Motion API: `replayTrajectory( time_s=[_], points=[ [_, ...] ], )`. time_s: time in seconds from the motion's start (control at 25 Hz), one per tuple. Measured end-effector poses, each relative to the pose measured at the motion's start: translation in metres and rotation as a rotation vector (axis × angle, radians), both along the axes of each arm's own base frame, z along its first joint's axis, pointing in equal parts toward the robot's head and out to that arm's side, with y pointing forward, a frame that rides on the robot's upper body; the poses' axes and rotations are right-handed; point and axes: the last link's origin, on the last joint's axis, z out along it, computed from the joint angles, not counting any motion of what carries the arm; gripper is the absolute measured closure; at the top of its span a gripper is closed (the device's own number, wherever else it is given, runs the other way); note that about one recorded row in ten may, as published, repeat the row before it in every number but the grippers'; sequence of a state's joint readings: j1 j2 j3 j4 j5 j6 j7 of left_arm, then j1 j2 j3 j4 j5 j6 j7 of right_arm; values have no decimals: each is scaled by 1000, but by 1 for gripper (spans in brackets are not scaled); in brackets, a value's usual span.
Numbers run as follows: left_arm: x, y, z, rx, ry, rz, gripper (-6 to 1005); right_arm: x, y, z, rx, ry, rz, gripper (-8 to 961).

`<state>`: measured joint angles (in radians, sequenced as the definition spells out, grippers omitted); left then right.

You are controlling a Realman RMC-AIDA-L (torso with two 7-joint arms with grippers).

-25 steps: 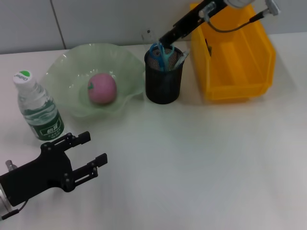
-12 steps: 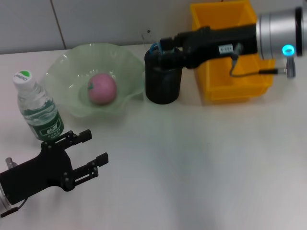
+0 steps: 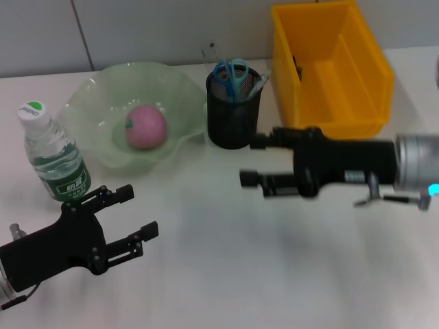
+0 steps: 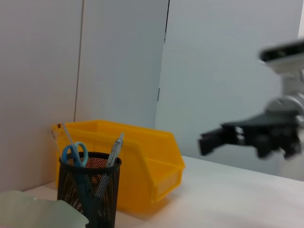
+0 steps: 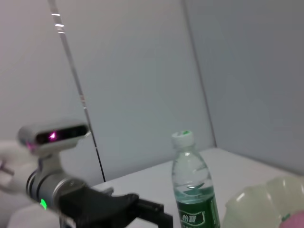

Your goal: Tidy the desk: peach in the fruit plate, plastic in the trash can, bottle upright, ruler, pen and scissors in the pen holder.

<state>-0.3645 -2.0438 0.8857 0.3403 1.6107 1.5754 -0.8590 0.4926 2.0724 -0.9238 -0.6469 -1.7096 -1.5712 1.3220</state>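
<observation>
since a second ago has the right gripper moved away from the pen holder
Yes. The right gripper has pulled back from above the pen holder toward the robot, now open just in front of it over the table.

Desk [image 3: 226, 274]: white, plain top. Standing directly on it, from the robot's left to right: water bottle [image 3: 53, 156], upright, white cap, green label; pale green wavy-rimmed fruit plate [image 3: 103, 103], just beside the bottle; black mesh pen holder [image 3: 233, 120], close against the plate's rim; yellow plastic bin [image 3: 333, 72], near the holder, at the desk's far edge.
</observation>
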Motion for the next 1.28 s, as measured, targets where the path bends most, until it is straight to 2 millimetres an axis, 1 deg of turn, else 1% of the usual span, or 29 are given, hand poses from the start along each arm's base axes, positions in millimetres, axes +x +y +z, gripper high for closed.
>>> replayTrajectory(
  time_s=[0.12,0.16,0.2,0.36,0.4,0.56,0.8,0.92,0.96,1.28],
  points=[
    [0,-1,-2,-2,-4,4,215,16,-18,-8,89,-14,99,163],
    [1,-2,-6,-14,2,6,215,23,-26,-13,108,-24,125,163],
    [1,-2,-6,-14,2,6,215,23,-26,-13,108,-24,125,163],
    [-1,-5,-17,-68,58,-5,215,30,-36,-20,64,-27,122,163],
    [-1,-5,-17,-68,58,-5,215,30,-36,-20,64,-27,122,163],
    [0,-7,-19,-112,62,-6,215,37,-46,-24,35,-49,138,163],
    [3,-10,-16,-122,48,-35,215,43,-50,-23,34,-65,127,163],
    [5,-10,-13,-127,41,-56,215,46,-51,-26,22,-85,125,163],
    [6,-10,-9,-137,49,-73,215,45,-52,-28,17,-88,127,164],
    [5,-7,0,-156,78,-90,215,42,-52,-34,9,-85,127,164]
  ],
)
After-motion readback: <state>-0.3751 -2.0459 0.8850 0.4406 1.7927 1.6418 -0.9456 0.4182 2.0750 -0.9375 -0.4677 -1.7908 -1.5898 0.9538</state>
